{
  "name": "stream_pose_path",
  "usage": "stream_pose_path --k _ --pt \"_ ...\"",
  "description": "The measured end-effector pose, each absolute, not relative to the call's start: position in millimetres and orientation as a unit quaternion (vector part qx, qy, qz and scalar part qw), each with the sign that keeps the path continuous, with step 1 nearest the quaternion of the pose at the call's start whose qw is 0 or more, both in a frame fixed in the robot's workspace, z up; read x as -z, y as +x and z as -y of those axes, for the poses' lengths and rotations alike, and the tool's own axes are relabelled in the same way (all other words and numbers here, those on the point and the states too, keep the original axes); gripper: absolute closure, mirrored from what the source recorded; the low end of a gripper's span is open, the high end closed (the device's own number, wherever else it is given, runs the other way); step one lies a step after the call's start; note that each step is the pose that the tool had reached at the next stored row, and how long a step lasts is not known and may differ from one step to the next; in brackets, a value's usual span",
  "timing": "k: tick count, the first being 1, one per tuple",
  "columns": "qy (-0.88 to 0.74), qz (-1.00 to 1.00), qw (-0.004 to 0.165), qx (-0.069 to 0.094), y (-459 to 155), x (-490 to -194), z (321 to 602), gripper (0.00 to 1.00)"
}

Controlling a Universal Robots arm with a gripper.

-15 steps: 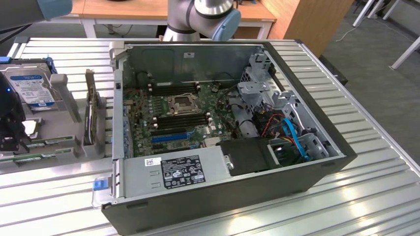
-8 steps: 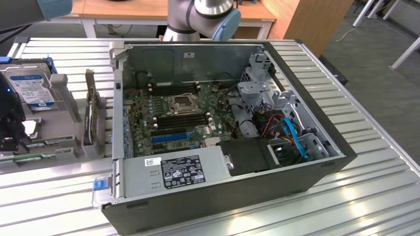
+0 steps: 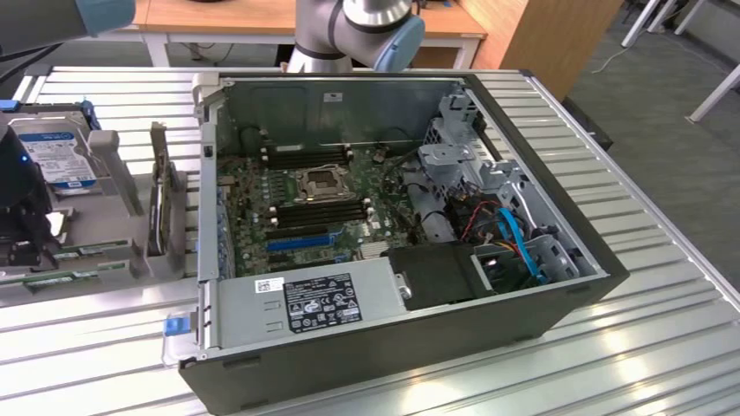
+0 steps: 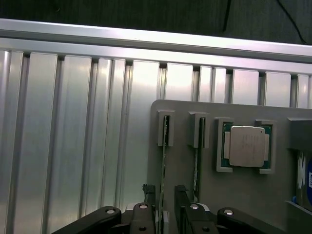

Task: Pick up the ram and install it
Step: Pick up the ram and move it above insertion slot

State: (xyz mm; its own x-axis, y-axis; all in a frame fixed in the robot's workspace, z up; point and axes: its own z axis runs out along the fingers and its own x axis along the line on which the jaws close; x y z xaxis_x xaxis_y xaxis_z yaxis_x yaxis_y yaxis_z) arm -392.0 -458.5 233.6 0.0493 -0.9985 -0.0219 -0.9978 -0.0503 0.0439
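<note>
ribbed aluminium table (image 3: 647, 347) nearest, carrying everything. on it, an open black computer case (image 3: 382, 355), side panel off. just inside the near wall, a grey power supply (image 3: 312, 299) with a black-and-white label. past that, the green motherboard (image 3: 260, 230) lying flat, with black memory slots (image 3: 318, 212) near and far of the square processor socket (image 3: 318, 184), and blue cables (image 3: 515, 243) toward the exterior view's right.

at the exterior view's left of the case, well apart from those slots, a grey parts holder (image 4: 243, 200) flat on the table. standing on edge in a notch of that holder: the ram (image 4: 163, 161), thin and green, not yet lifted, not in the board. gripper (image 4: 165, 195) down over it, jaws only slightly apart, one dark finger (image 4: 181, 202) on either side of the stick, not closed on it. just beside, in the next notch, a second green stick (image 4: 196, 161), likewise on edge. next along, a processor chip (image 4: 248, 146) with a pale metal lid, seated in its own bracket. farther back on the holder, a hard drive (image 3: 52, 152) with a blue-and-white label, tilted up.

farthest, the grey-and-blue arm (image 3: 359, 30) rising behind the case, and a wooden desk (image 3: 289, 17) beyond.
</note>
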Motion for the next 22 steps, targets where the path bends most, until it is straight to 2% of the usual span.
stream_pose_path --k 22 --pt "0.724 0.689 0.008 0.023 -375 -234 459 0.71"
